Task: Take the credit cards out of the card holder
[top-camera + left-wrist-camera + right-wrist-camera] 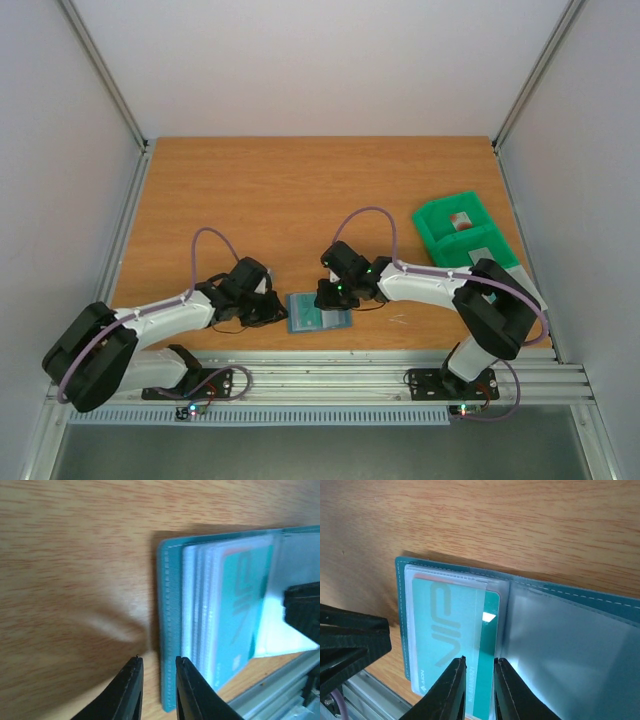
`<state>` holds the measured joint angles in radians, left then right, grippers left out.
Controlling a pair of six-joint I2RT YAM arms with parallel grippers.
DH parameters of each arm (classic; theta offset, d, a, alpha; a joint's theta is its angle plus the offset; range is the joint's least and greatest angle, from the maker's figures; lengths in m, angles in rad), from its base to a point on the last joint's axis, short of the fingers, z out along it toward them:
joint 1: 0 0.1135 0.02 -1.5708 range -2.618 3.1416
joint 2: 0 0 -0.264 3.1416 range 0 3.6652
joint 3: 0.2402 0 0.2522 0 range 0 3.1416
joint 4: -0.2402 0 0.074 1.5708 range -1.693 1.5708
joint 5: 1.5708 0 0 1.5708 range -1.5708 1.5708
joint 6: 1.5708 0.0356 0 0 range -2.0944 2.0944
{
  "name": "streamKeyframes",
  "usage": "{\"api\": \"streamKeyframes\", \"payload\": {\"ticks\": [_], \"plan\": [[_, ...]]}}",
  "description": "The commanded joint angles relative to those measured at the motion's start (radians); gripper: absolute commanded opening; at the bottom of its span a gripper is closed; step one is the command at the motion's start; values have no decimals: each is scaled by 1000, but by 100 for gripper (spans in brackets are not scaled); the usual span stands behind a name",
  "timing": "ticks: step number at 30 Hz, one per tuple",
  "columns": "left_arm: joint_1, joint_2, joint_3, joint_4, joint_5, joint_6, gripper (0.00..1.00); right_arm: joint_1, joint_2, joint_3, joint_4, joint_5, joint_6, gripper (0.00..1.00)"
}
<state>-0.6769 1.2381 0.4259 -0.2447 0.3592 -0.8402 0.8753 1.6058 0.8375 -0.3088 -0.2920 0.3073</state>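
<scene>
Right tool, jaws nearly together astride the bared edge of the teal VIP card, grip unclear, hangs over the open card holder at the lower centre of the surface; if the likewise narrow, unclear left tool slips off it, the holder drags along.

Wooden tabletop, orange-brown grain, fills my view. Green plastic bin sits well off to my right by the tabletop's right edge. A small reddish-white item lies in its far compartment, too small to tell what. Aluminium rail runs along the near edge. Plain white walls surround it.
</scene>
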Motion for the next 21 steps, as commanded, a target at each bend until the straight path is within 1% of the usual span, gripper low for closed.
{"api": "streamKeyframes", "payload": {"ticks": [1,7,10,14,21], "plan": [[3,-37,19,57,53,-23,21,7,30,-15,50,-23,35,17],[3,-74,33,69,53,-20,22,7,34,-28,50,5,32,18],[3,-67,26,106,65,-17,22,7,44,-34,56,2,32,18],[3,-19,24,139,85,-18,21,6,53,-39,65,2,31,18],[3,87,33,126,71,-11,15,6,55,-43,49,24,16,17]]}}
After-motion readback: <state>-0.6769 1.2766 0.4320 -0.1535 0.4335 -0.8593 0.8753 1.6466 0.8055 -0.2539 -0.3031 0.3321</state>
